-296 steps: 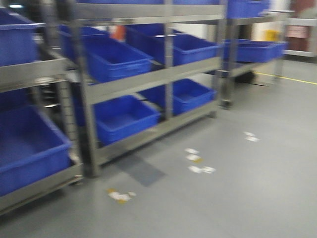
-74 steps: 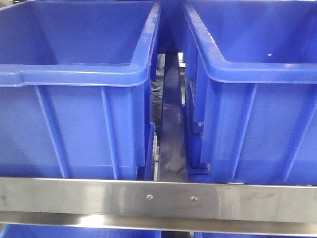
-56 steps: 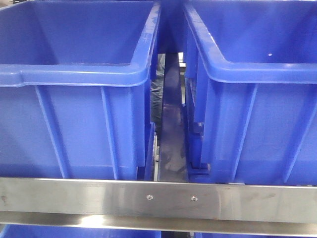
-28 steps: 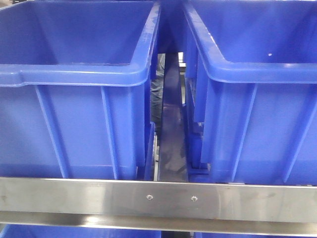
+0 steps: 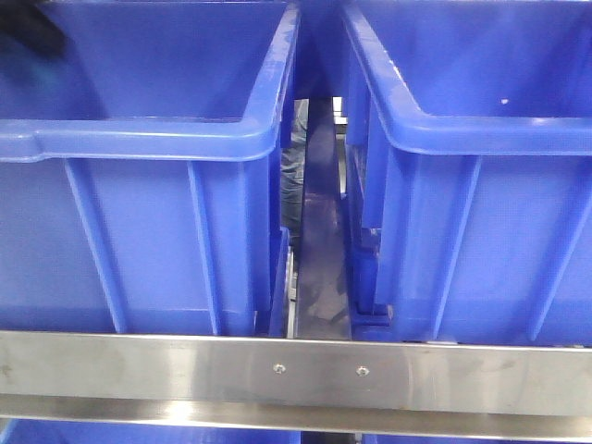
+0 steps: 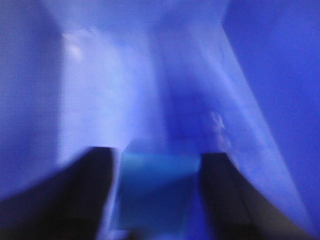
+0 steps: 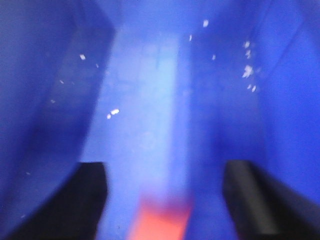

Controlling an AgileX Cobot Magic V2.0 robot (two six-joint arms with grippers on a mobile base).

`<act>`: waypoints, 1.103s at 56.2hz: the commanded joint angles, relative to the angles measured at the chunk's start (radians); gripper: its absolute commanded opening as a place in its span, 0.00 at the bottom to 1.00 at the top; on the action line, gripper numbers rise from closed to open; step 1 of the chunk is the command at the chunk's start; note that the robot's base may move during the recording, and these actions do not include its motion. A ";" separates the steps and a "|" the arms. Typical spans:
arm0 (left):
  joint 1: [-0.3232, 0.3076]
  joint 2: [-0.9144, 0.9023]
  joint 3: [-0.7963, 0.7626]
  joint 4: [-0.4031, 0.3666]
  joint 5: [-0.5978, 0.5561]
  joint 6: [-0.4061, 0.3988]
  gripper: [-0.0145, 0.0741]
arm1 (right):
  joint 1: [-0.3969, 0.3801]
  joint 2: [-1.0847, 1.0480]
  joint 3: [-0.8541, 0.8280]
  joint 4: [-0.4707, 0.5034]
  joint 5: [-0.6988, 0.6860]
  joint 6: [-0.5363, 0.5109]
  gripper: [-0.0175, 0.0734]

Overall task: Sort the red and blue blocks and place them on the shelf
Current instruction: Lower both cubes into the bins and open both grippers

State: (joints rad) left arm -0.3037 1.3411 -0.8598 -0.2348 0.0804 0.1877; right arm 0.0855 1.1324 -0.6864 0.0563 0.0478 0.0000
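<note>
The left hand [image 6: 156,192] pinches the blue block [image 6: 152,187] inside a bin [image 6: 150,90]; the right hand [image 7: 162,195], spread wide, has apparently released the red block [image 7: 160,220], each colour sorted separately.

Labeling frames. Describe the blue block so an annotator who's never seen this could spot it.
Start in the left wrist view, inside a deep-blue bin. Low in frame, two dark gripper fingers flank the blue block. Its lighter cyan-blue sets it apart from the darker bin walls.

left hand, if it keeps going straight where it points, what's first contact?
Probably the inner floor or far wall of the blue bin it points into. Nothing else shows ahead of the left hand, which carries the blue block. The picture is blurred, so depth is uncertain.
</note>
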 commanded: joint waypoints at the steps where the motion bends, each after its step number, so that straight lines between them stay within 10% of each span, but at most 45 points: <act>1: -0.007 -0.013 -0.051 -0.018 -0.080 0.000 0.81 | -0.008 -0.018 -0.039 0.010 -0.092 -0.006 0.87; 20: -0.007 -0.028 -0.051 -0.018 -0.080 0.000 0.78 | -0.007 -0.031 -0.039 0.010 -0.103 -0.006 0.87; 30: -0.007 -0.093 -0.051 -0.018 -0.048 0.000 0.60 | 0.010 -0.099 -0.039 -0.006 -0.101 -0.006 0.83; 43: -0.007 -0.176 -0.045 -0.018 0.125 0.000 0.25 | 0.013 -0.196 -0.009 -0.009 -0.059 -0.006 0.42; 47: -0.007 -0.203 -0.025 -0.009 0.143 0.000 0.27 | 0.013 -0.231 0.020 -0.009 -0.055 -0.006 0.24; 62: -0.007 -0.360 0.092 -0.019 0.086 0.000 0.26 | 0.013 -0.418 0.166 -0.014 -0.067 -0.007 0.25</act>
State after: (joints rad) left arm -0.3037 1.0537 -0.7772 -0.2399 0.2675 0.1877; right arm 0.0962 0.7780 -0.5271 0.0533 0.0634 0.0000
